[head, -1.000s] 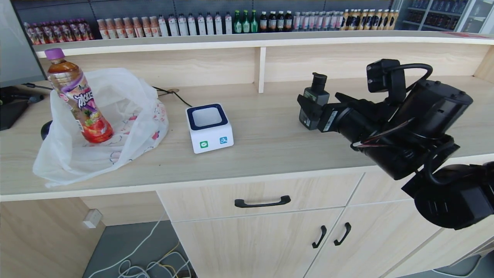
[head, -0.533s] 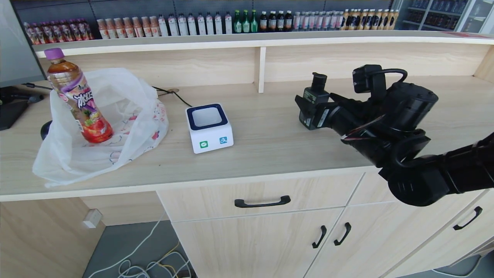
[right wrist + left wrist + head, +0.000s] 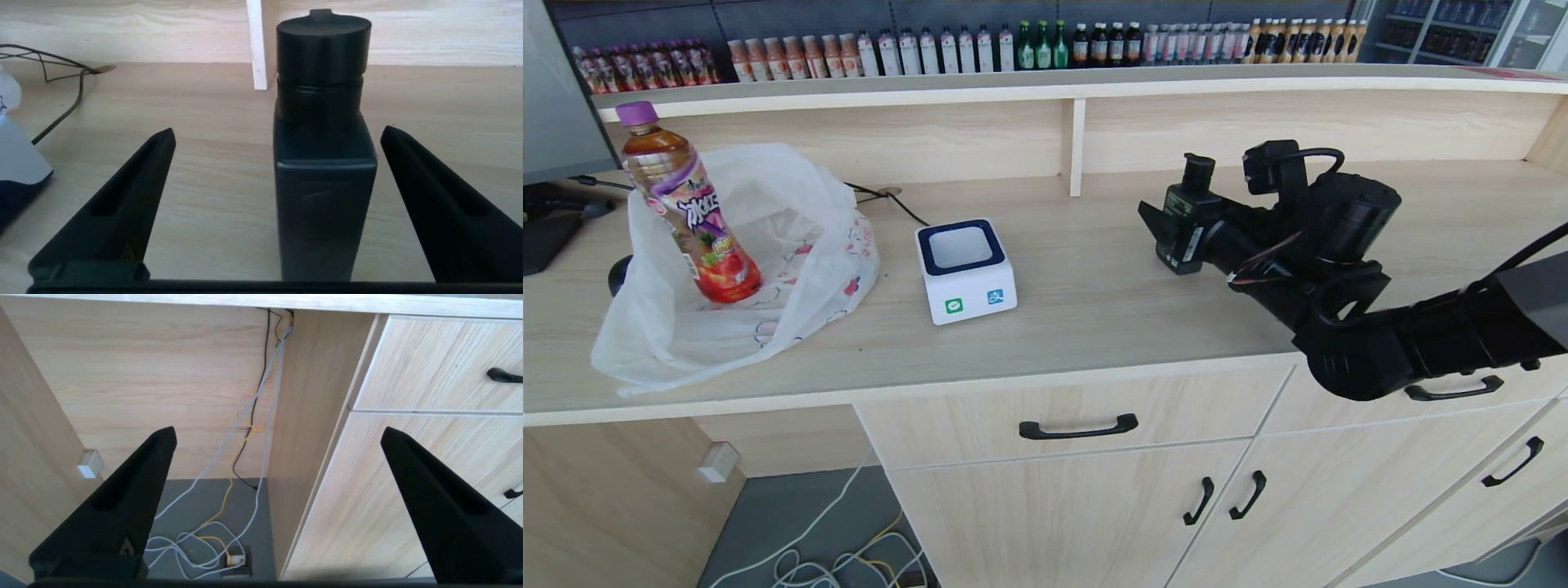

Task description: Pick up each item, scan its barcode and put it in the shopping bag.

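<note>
Black bottle [image 3: 1186,214] stands towards the table's [image 3: 1094,318] right end, not yet scanned, I judge. My right hand [image 3: 1176,233] brackets it, fingers wide, gripping nothing. A tea bottle [image 3: 690,220] sits in the bag [image 3: 792,237] at the left end. The left wrist view adds my left hand [image 3: 278,437], open and empty, below the table edge.

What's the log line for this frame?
right gripper: open, straddling dark bottle on counter | left gripper: open, below counter | tea bottle: in bag | scanner: beside bag
</note>
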Robot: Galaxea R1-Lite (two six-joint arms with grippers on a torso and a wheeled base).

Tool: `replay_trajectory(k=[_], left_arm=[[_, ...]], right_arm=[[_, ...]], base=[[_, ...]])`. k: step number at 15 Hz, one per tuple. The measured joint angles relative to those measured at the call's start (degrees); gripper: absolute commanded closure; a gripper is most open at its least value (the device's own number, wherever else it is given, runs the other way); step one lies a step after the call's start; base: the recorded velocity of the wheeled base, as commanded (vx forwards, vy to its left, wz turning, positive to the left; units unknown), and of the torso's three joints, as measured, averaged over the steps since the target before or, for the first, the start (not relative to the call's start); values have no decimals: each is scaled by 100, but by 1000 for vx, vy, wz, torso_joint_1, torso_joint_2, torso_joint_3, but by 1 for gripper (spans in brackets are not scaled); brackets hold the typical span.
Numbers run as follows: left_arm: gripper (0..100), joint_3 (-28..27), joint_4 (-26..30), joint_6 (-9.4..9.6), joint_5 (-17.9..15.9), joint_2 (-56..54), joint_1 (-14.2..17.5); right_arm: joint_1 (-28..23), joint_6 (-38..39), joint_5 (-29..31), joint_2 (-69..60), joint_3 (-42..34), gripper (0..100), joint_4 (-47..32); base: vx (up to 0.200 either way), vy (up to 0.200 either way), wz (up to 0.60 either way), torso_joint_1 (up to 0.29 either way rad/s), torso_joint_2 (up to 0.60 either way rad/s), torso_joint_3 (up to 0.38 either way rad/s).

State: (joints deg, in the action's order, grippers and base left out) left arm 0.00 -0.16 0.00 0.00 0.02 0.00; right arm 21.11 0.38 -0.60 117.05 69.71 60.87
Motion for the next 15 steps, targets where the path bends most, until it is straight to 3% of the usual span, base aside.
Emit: replay_trajectory(k=[8,15], left_arm=[[0,0,2,0,0,0,0],[0,0,0,0,0,0,0]], right_arm=[[-168,-6,-174,375,957,0,-695],[-262,-78,-169,507,1051,0,-717]], base=[[0,0,0,0,0,0],[0,0,0,0,0,0]])
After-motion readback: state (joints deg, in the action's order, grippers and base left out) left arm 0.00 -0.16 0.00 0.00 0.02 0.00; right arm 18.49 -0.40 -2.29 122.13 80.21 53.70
